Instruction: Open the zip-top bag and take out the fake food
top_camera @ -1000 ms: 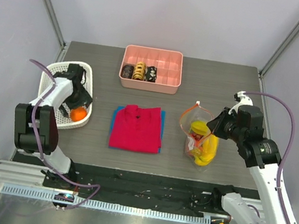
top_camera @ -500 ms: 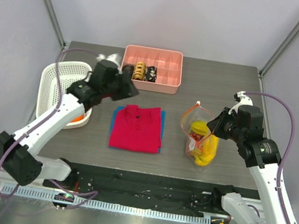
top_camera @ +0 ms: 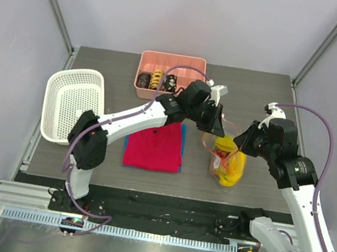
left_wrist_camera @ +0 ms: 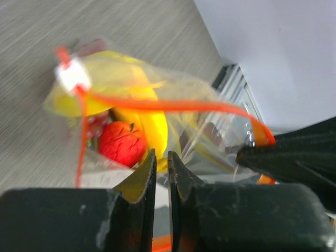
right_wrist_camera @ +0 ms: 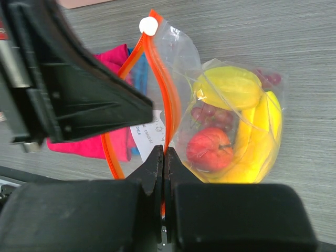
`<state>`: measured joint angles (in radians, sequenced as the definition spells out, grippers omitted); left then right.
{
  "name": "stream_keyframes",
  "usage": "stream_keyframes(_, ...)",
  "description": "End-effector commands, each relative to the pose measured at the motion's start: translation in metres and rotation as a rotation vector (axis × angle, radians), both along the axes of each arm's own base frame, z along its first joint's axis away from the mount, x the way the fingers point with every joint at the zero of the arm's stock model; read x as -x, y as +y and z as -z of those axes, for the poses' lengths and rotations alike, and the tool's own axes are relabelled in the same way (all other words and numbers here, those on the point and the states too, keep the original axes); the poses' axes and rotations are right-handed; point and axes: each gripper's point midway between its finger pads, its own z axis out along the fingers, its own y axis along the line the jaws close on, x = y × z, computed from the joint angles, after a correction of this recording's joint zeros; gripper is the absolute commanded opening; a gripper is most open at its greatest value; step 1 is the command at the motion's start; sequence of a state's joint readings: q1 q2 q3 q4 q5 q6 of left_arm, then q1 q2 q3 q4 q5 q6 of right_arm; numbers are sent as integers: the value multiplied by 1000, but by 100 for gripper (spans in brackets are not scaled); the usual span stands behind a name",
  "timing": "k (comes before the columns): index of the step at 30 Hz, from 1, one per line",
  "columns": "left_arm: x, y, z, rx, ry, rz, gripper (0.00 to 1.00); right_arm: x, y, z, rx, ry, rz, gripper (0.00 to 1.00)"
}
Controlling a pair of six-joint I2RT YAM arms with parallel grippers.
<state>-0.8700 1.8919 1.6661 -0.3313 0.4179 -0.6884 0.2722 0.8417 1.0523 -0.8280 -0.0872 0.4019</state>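
The zip-top bag (top_camera: 218,159) lies right of centre, its orange-edged mouth (right_wrist_camera: 157,63) pulled apart. Inside it is the fake food (top_camera: 231,169): a yellow banana (right_wrist_camera: 268,136), a red fruit (right_wrist_camera: 210,149) and purple grapes (right_wrist_camera: 207,113). My right gripper (right_wrist_camera: 163,149) is shut on the right lip of the orange strip. My left gripper (left_wrist_camera: 161,153) has reached across to the mouth's other side (top_camera: 213,128). Its jaws stand a sliver apart with the clear film and near orange lip beyond them. The white zip slider (right_wrist_camera: 148,25) sits at the far end.
A folded red shirt (top_camera: 154,146) lies just left of the bag, under my left arm. A pink tray (top_camera: 187,91) with ring-shaped pieces (top_camera: 157,80) stands at the back. A white basket (top_camera: 72,100) sits at the left edge.
My left arm swung from the white basket across the shirt to the bag's mouth, and its jaws closed from wide open. The right arm kept its grip and place.
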Motion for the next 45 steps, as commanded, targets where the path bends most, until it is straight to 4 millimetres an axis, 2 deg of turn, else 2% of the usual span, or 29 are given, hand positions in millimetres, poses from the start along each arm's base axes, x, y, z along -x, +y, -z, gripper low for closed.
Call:
stream_keyframes(1,19,-30,-31,90,-33,162,13,-2,0,-31,-17,-100,0,1)
stream_keyframes(2,17,-36,-12,51,11,155,13,-2,-1,-31,-16,-99,-1,1)
stream_keyframes(3,13,-37,-4,14,41,131,12,-1,0,-31,-16,-99,-3,1)
stream_keyframes(4,12,-35,-5,-24,77,115,10,-1,-1,-30,-13,-98,-1,1)
stream_keyframes(6,10,-38,23,-96,166,89,7,-1,-1,-30,-11,-98,-2,1)
stream_keyframes(10,14,-37,43,-180,189,32,9,-1,-1,-31,-12,-102,-2,1)
stream_keyframes(12,16,-41,45,-178,161,30,18,-1,1,-31,-23,-101,-4,1)
stream_keyframes(15,16,-45,58,-208,30,56,39,-2,7,-30,-65,-87,-5,1)
stream_keyframes(17,7,-48,54,-212,-90,29,46,-2,14,-31,-112,-76,-13,1)
stream_keyframes(18,6,-44,64,-236,-125,24,47,-2,16,-31,-125,-74,-16,1)
stream_keyframes(19,5,-44,56,-229,-199,25,45,-2,18,-31,-135,-74,-19,1)
stream_keyframes(20,-2,-43,57,-228,-248,-1,44,-2,18,-29,-146,-66,-13,1)
stream_keyframes(21,-11,-52,44,-163,-326,-25,43,-2,19,-28,-149,-63,-14,1)
stream_keyframes(22,-6,-46,56,-184,-382,-6,40,-2,19,-30,-155,-68,-13,1)
stream_keyframes(24,-16,-44,63,-173,-473,-53,40,-3,22,-32,-163,-66,-20,1)
stream_keyframes(30,-27,-42,68,-230,-565,-108,46,-2,23,-38,-175,-65,-21,1)
stream_keyframes(34,-27,-40,59,-237,-595,-143,46,1,21,-32,-170,-51,-15,1)
stream_keyframes(40,-23,-39,64,-281,-660,-97,43,2,21,-31,-173,-46,-10,1)
stream_keyframes(45,-13,-49,65,-267,-708,-23,59,1,21,-31,-174,-46,-12,1)
